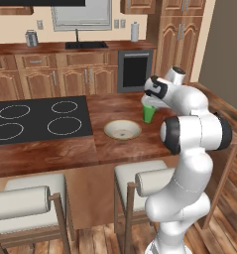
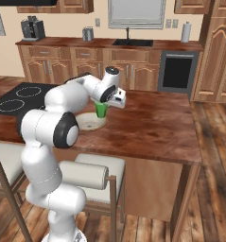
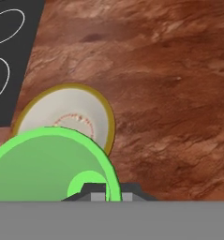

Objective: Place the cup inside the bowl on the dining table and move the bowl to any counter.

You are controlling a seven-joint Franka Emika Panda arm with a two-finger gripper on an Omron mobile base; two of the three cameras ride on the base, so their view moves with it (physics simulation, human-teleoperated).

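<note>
The gripper (image 3: 107, 191) holds the cup (image 1: 148, 113) pinched by its rim, seemingly lifted just beside the empty bowl (image 1: 122, 130) on the table (image 2: 157, 124); placing and carrying remain.

Kitchen: reddish-brown wooden island (image 1: 125, 149) with black four-ring cooktop (image 1: 38, 119); at 12 o'clock, wooden-cabinet wall counter (image 1: 50, 48), black sink (image 1: 86, 45).

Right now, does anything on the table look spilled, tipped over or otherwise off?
Nothing stands out. The green cup is upright in the shut gripper, lifted just beside the bowl, which sits flat and empty on the table. No spills or damage show.
</note>
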